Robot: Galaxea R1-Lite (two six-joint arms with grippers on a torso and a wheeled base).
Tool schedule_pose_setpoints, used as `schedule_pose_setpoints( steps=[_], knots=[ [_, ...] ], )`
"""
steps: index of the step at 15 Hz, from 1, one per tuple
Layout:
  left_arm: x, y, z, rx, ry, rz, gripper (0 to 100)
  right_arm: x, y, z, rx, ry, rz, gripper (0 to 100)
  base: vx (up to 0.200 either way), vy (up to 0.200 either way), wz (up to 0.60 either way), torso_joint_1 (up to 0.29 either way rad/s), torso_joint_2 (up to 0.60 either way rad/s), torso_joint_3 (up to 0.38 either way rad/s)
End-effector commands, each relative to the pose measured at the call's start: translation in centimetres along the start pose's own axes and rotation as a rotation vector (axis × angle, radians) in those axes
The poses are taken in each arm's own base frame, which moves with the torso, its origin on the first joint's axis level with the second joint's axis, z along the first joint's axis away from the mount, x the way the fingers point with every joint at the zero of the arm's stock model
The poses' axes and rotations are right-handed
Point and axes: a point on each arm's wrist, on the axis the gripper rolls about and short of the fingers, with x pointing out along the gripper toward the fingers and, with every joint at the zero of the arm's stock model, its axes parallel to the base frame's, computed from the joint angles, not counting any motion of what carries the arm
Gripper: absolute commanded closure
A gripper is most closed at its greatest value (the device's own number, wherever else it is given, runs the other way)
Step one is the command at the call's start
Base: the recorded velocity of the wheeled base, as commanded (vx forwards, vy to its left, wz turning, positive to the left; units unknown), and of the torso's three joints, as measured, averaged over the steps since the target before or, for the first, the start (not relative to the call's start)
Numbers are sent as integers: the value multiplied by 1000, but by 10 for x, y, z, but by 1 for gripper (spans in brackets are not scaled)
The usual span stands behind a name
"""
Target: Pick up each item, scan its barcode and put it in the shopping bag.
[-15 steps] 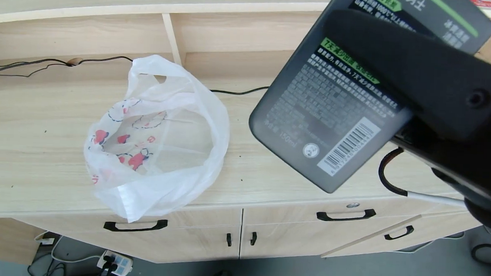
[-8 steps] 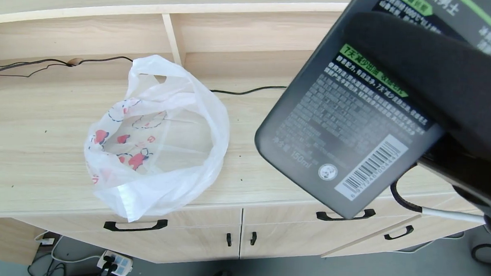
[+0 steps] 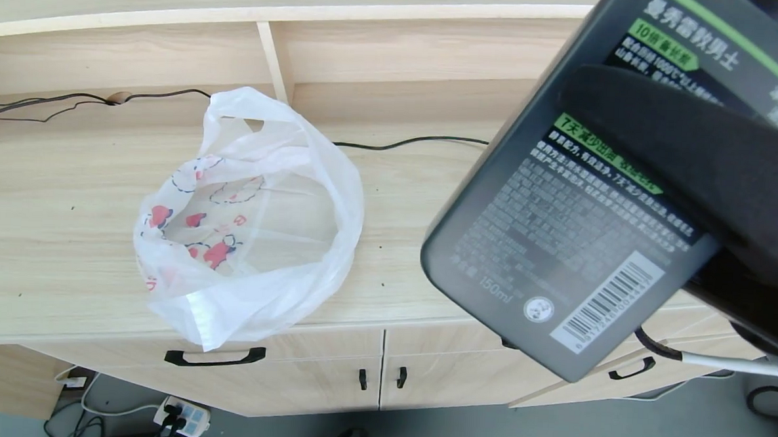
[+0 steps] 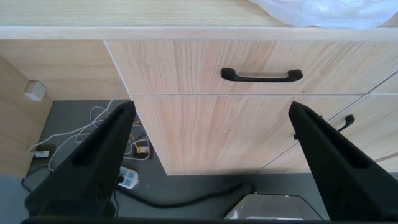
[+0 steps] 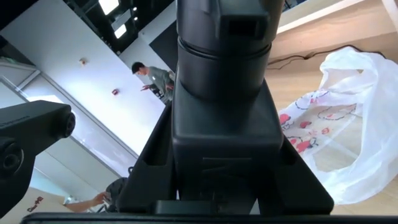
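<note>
Right claw (image 3: pixel 604 110) is clamped on the dark flat bottle (image 3: pixel 545 251), with one finger lying across the printed back face. The bottle is held in the air, tilted, to the right of the shopping bag (image 3: pixel 251 219) and apart from it. The barcode (image 3: pixel 612 300) at the bottle's lower corner faces the head camera. The shopping bag stands on the wooden surface (image 3: pixel 53 230) with its mouth open upward. Left claw (image 4: pixel 211 168), fingers apart and holding nothing, hangs lower than the shopping bag, facing the drawer handle (image 4: pixel 262 75) beneath the bag
</note>
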Motion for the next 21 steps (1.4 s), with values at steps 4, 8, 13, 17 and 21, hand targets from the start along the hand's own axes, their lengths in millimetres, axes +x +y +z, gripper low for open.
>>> schedule_pose_setpoints(
  steps=[4,8,13,17,21],
  knots=[
    [0,0,0,-2,-1,-1,0,-3,-2,-6,-1,20,-15,100,0,0,0,0,0,0],
    [0,0,0,-2,-1,0,0,-4,-46,-14,-206,68,-191,100,0,0,0,0,0,0],
    [0,0,0,-5,-2,0,0,11,-134,-15,-797,193,-422,100,0,0,0,0,0,0],
    [0,0,0,-16,-2,0,0,5,-178,17,-1170,217,-547,100,0,0,0,0,0,0],
    [0,0,0,-16,-2,0,0,-14,-197,33,-1436,292,-502,100,0,0,0,0,0,0]
  ],
)
